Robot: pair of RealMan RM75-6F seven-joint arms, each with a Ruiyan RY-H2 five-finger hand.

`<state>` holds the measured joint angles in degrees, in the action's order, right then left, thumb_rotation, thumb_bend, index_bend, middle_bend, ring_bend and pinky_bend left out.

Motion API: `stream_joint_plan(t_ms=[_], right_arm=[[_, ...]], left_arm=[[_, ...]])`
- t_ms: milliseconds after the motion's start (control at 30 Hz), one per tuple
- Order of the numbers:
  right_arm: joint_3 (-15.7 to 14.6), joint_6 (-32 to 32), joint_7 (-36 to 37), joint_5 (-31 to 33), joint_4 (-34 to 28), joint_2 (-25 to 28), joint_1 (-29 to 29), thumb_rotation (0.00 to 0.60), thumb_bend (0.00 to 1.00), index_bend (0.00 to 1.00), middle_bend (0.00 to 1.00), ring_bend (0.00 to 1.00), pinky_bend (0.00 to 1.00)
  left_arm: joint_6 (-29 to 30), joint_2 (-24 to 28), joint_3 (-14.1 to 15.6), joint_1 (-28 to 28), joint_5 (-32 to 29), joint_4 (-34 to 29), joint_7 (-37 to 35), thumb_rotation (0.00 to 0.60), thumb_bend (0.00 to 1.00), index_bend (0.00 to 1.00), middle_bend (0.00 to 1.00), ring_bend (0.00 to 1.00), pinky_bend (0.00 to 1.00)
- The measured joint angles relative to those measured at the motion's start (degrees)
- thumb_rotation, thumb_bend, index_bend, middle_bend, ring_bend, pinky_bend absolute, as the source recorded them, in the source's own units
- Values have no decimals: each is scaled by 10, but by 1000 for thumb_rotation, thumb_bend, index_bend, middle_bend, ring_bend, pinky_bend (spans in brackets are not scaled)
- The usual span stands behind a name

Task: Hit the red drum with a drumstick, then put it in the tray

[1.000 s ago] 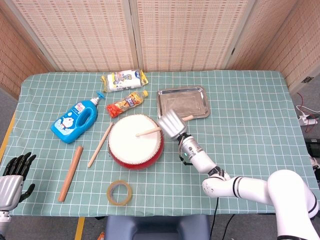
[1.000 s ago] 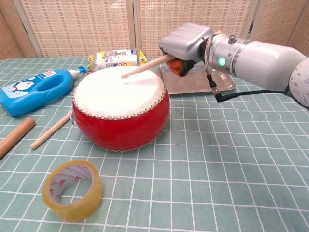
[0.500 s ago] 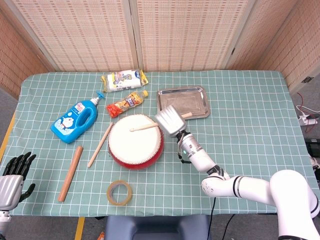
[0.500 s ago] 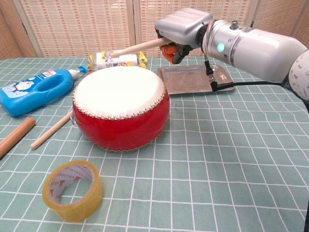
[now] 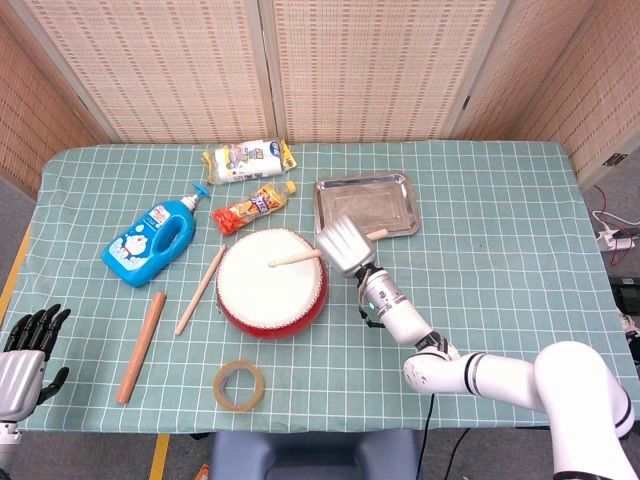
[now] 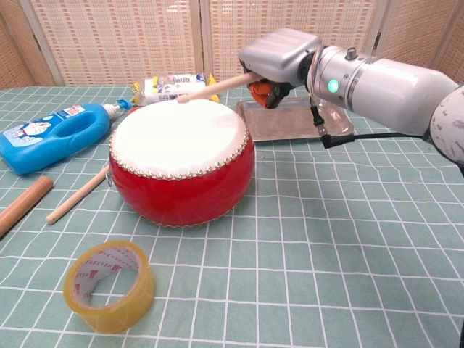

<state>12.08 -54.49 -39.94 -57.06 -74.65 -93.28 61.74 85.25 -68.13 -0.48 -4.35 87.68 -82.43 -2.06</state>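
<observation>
Right hand (image 6: 279,61) gripping the drumstick (image 6: 210,88), tip raised just above the red drum (image 5: 270,283) near the table's front-middle. Striking step seemingly underway; placing into the tray (image 5: 398,222), behind the drum, remaining. Left hand (image 5: 22,358) empty, fingers apart, at front-left corner.

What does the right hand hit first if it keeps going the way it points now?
Likely the red drum: the right hand holds the drumstick over the drumhead, pointing left across it. Depth is unclear; it might pass just above.

head: high, looking down, far | chest: low, level, close | shared: red drum (image 5: 270,283) (image 6: 181,161)
</observation>
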Motion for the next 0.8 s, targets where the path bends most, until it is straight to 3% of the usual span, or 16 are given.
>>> stream_joint_plan(t_ms=[167,433,533,800], right_arm=[[8,-5,43,-19,-3,6,-6,600,719,1000,1000,1000,1000],[-26,33,-53,15,24,-4,-3,600,719,1000,1000,1000,1000],[-22,28,-67,17,22,-5,-3,600,719,1000,1000,1000,1000],[23,3,56,11,6,22,-22,600,718,1000,1000,1000,1000]], left_arm=[[-1,1,0,-1,1,-2,2,600,278,0,0,0,0],[-4,-1,1,0,-2,-2,3,600,279,0,0,0,0],[-3,-1,1,1,-3,-1,2,600,278,0,0,0,0],[3,3,0,1,1,-5,3,600,278,0,0,0,0]])
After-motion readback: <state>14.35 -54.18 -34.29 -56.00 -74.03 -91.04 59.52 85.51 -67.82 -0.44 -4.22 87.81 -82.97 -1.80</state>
